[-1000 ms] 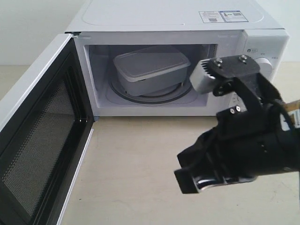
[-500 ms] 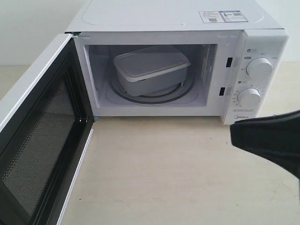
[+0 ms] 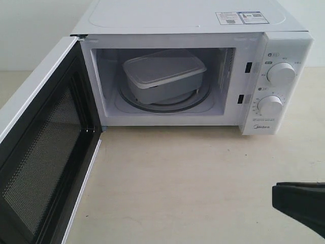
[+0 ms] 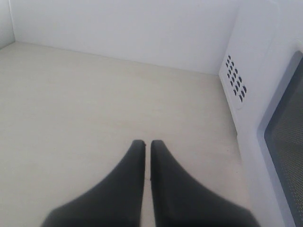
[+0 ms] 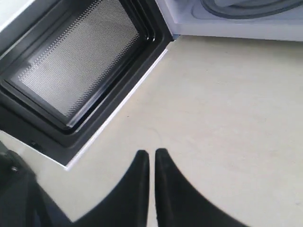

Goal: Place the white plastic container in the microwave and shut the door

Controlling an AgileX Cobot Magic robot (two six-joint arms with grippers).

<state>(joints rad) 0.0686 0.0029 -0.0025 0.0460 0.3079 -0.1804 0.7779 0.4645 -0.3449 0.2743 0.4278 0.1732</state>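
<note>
The white plastic container [image 3: 163,75] sits inside the microwave [image 3: 193,30] on the glass turntable [image 3: 167,104], lid on. The door [image 3: 43,152] stands swung wide open to the left, its dark mesh window and black inner face [image 5: 80,66] showing. My right gripper [image 5: 151,152] is shut and holds nothing; it hovers over the bare table in front of the oven, and only a dark part of its arm [image 3: 302,206] shows at the exterior view's lower right. My left gripper [image 4: 147,142] is shut and empty, beside the microwave's vented side wall [image 4: 236,85].
Two round white knobs [image 3: 280,73] sit on the microwave's right panel. The beige tabletop [image 3: 177,183] spreads in front of the oven. A white wall [image 4: 123,28] stands behind the table.
The right arm has pulled back from in front of the microwave's opening, down and to the right, until only a corner of it shows. Container and door have not moved.
</note>
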